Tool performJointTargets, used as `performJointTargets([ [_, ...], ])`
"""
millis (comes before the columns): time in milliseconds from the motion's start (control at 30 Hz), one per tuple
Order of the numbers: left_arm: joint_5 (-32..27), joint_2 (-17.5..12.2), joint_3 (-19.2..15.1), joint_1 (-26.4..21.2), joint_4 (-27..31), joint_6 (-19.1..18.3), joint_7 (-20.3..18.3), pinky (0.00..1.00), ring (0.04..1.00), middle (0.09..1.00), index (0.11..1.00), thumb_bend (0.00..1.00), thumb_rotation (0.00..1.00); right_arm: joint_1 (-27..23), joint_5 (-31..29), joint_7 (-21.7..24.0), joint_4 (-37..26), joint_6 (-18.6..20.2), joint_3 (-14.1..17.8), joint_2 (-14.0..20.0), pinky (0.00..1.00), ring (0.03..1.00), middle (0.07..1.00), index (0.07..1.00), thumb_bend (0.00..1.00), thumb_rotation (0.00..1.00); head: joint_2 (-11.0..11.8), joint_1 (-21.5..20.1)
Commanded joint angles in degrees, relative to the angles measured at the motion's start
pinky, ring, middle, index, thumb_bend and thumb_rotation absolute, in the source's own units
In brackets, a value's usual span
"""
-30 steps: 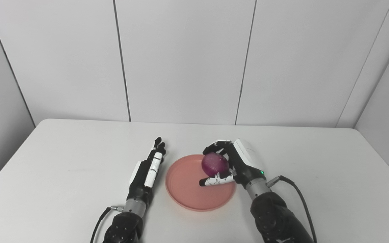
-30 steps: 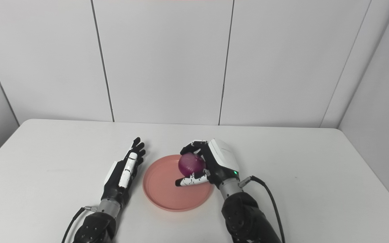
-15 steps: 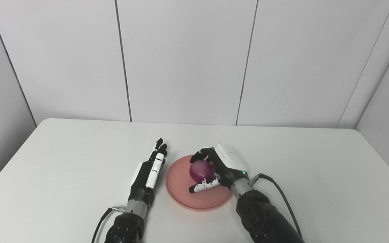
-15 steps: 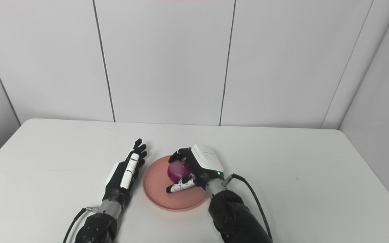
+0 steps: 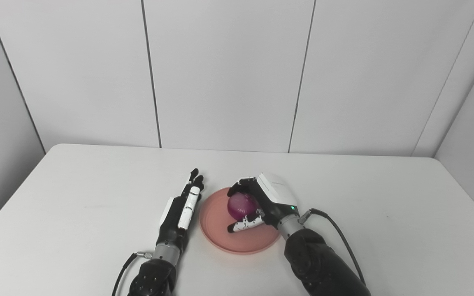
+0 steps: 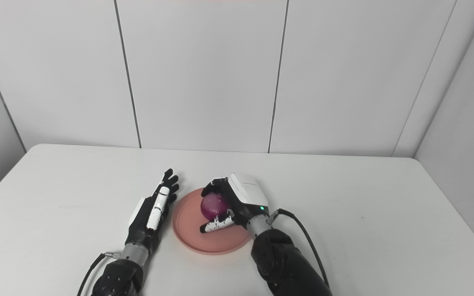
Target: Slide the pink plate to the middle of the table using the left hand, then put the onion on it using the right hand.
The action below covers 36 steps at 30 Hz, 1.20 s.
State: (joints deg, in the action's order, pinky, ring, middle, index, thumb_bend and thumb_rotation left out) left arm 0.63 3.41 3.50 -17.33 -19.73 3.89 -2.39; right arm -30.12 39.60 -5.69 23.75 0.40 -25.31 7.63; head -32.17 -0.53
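White table (image 5: pixel 76 205), grey panelled wall (image 5: pixel 224 74)

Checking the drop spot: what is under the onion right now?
The pink plate lies under the onion, which the right hand holds. Whether the onion touches the plate is hidden by the hand.

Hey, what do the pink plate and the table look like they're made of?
The pink plate looks like matte plastic: even salmon colour, thin raised rim, no glare. The table seems a smooth white laminate or plastic top with rounded corners and a soft sheen; the pictures cannot settle which.
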Motion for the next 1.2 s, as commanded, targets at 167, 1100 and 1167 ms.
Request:
performJointTargets([
  [167,-0.6,0.4,0.1,1.2,-0.6,0.7,-0.3,0.98,0.987,0.992,0.988,0.53,1.00,1.2,-0.3,-0.9,-4.6,-4.5,0.8,1.7,0.74,0.764,0.776,0.775,0.72,0.60,-0.1,-0.2],
  [1100,-0.7,0.6,-0.9,0.6,-1.6,1.4,-0.3,0.98,0.987,0.995,1.000,0.51,1.00,8.6,-12.7,2.1,-15.9,-8.7,10.2,3.7,0.78,0.861,0.896,0.892,0.72,0.89,0.1,-0.2],
  [1167,-0.8,0.5,-1.0,0.6,-1.8,1.5,-0.3,0.99,0.986,0.995,1.000,0.51,1.00,9.2,-14.1,2.6,-15.7,-9.0,11.3,3.9,0.81,0.881,0.914,0.909,0.69,0.91,0.2,-0.2],
])
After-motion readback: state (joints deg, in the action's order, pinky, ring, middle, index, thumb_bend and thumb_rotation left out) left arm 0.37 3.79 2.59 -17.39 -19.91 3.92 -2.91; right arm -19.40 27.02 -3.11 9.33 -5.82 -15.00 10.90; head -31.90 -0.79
